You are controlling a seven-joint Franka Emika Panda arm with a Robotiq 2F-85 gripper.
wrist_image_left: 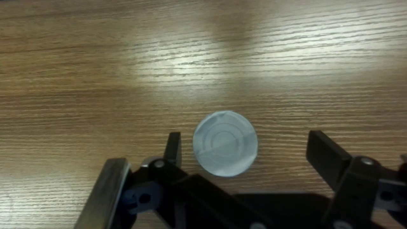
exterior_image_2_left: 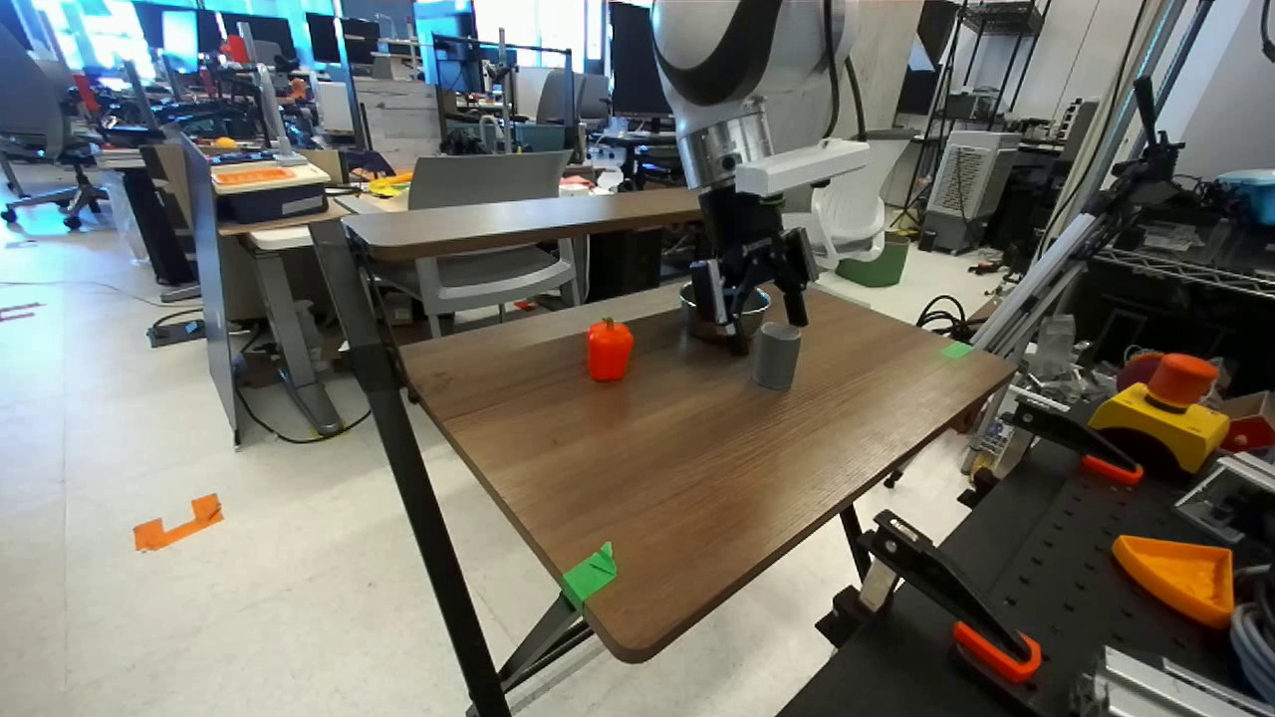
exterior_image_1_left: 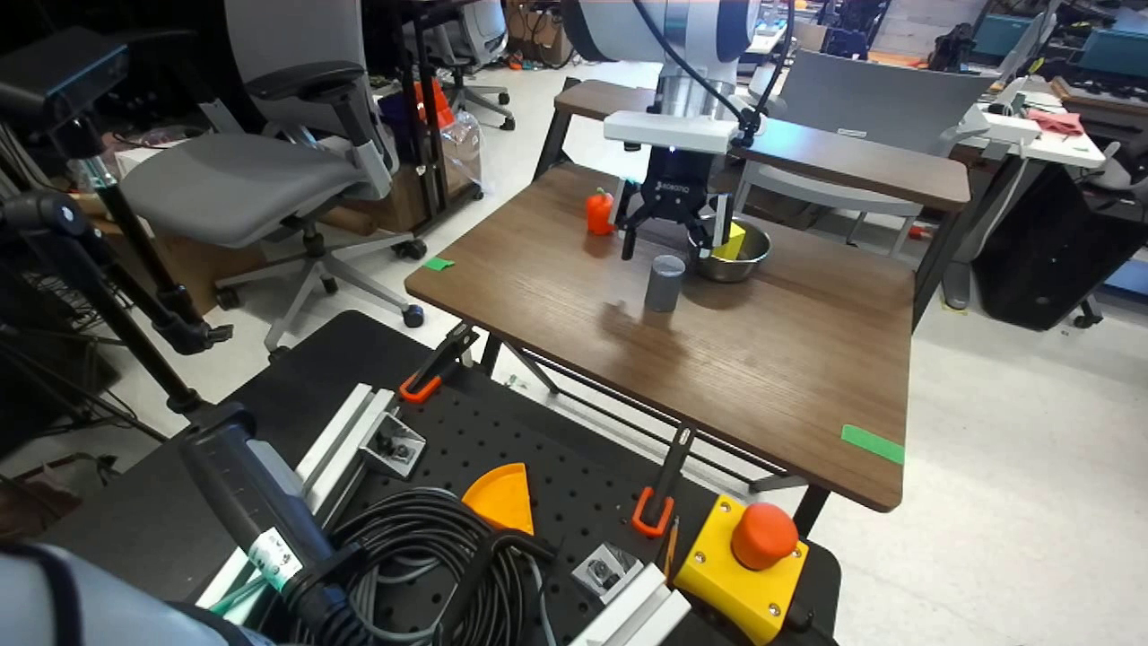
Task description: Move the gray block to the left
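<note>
The gray block is a plain gray upright cylinder (exterior_image_1_left: pixel 663 287) standing on the brown table (exterior_image_1_left: pixel 789 377). It also shows in an exterior view (exterior_image_2_left: pixel 777 360), and in the wrist view its round flat top (wrist_image_left: pixel 225 143) is seen from above. My gripper (exterior_image_1_left: pixel 666 249) is open and empty, pointing down above the table near the block's top. In the wrist view the block's top lies between the two open fingers (wrist_image_left: pixel 246 145), closer to the left finger, and touches neither there. The fingers also show near the block's top in an exterior view (exterior_image_2_left: pixel 767 324).
A metal bowl (exterior_image_1_left: pixel 743 270) with a yellow object (exterior_image_1_left: pixel 731 242) in it stands close behind the block. An orange-red pepper (exterior_image_1_left: pixel 599 215) stands on the table, also in an exterior view (exterior_image_2_left: pixel 609 351). A raised shelf (exterior_image_1_left: pixel 861 166) runs along one table edge.
</note>
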